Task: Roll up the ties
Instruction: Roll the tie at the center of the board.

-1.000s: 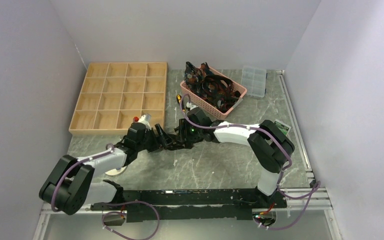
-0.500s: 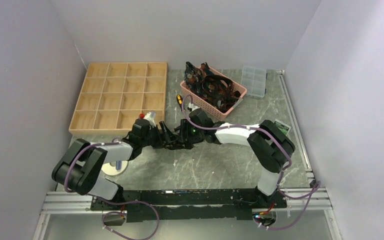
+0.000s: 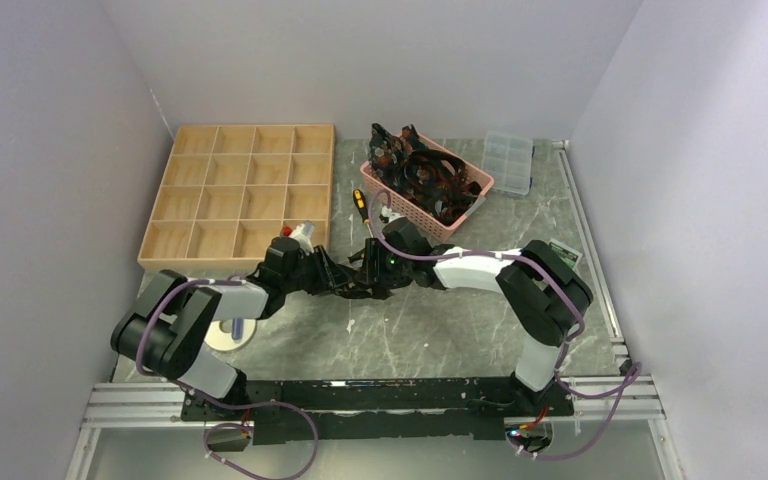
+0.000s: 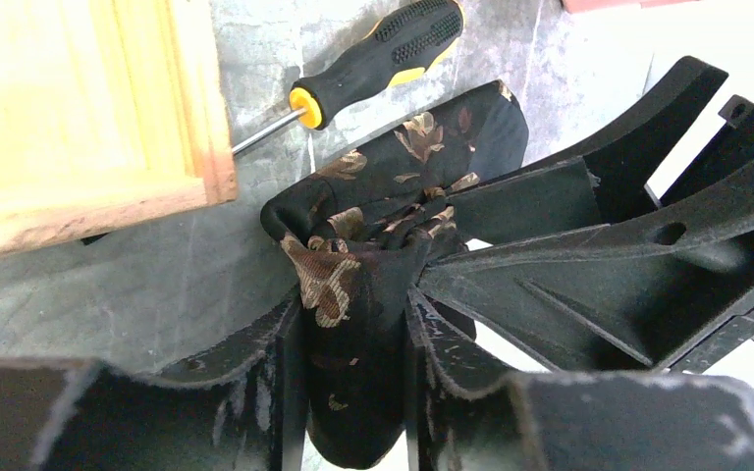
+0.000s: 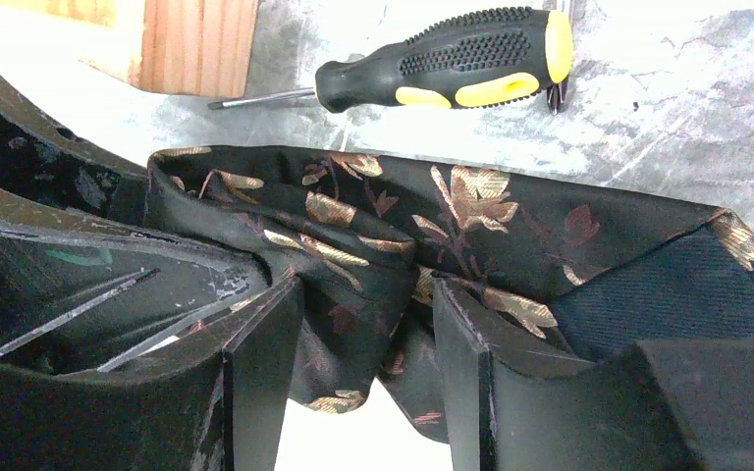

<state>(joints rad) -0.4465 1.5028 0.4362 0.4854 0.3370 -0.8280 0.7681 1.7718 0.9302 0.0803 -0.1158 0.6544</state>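
My left pincer (image 4: 353, 329) is closed on a black tie (image 4: 407, 162) with a tan-gold leaf pattern: the cloth fills the gap between my two fingers and presses against both. My right pincer (image 5: 363, 329) is clamped on the same tie from the other side, with a bunched fold of it squeezed between its fingers, so the jaws stand partly apart with fabric between them. The two pincers meet nose to nose, almost touching, low over the grey marbled table (image 3: 430, 330), and the tie sits crumpled between them. One flat stretch of it lies on the table toward the screwdriver (image 5: 452, 64). That screwdriver, black and yellow in the handle, lies just beyond the tie. Its shaft points at the corner of the wooden compartment tray (image 3: 240, 190), which sits at the far left of the table. To the right of the screwdriver a pink basket (image 3: 405, 205) holds a heap of ties (image 3: 425, 175), dark and tangled. A clear plastic box (image 3: 508, 160) stands just beyond the basket, near the back wall.
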